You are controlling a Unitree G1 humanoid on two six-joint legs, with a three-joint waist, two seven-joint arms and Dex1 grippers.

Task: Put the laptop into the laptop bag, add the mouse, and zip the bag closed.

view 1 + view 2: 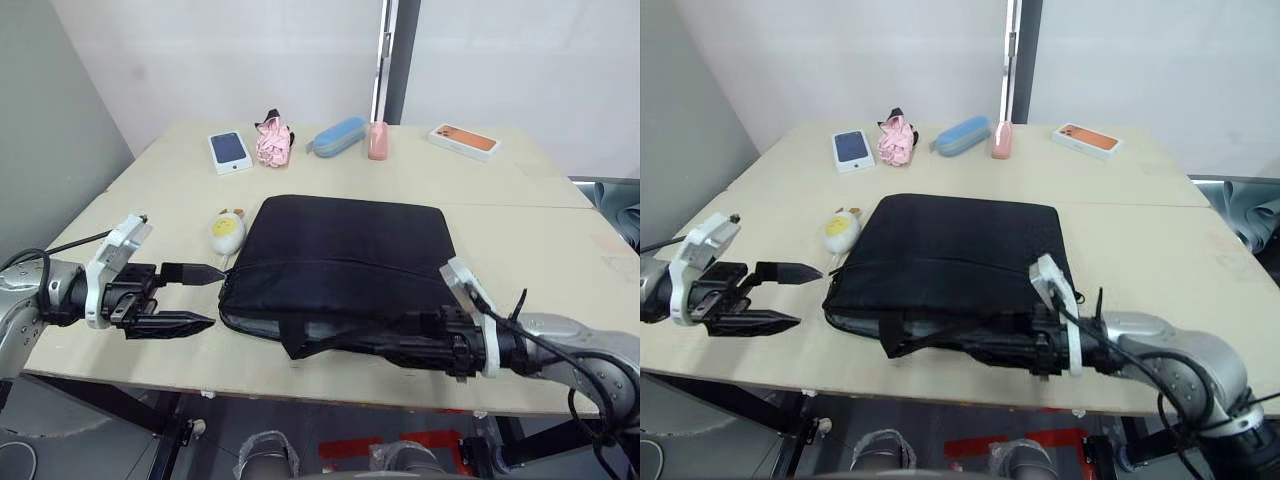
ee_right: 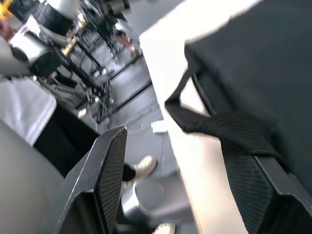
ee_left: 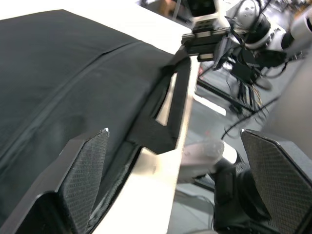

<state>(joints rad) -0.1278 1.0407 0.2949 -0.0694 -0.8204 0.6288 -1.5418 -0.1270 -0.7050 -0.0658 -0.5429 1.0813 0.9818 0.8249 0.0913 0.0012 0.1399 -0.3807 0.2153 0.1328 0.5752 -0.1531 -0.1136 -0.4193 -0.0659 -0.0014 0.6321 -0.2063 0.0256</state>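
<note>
Right now you are at the zipping stage, as I judge it: the large flat black fabric laptop bag (image 1: 340,262) lies on the pale wooden table (image 1: 540,250) with its open edge facing the near table edge, and a thin silver-grey strip in that mouth looks like the laptop (image 1: 262,327) already inside. I cannot tell whether the white mouse is in there too. Your left gripper (image 1: 195,298) hangs just beside the bag's left corner, its two black fingers spread wide and empty. Your right gripper (image 1: 985,345) reaches along the bag's near edge by the loose black strap handle (image 1: 312,338), fingers spread in the right wrist view, with the strap draped over one finger rather than pinched. Next you would need to find the zipper pull, which I cannot make out, and steady the bag with the other arm. Mind the near table edge: the bag sits close to it, and a tug could drag it off. A round yellow-and-white plush toy (image 1: 227,231) lies touching the bag's left side; farther back there is open room.
</note>
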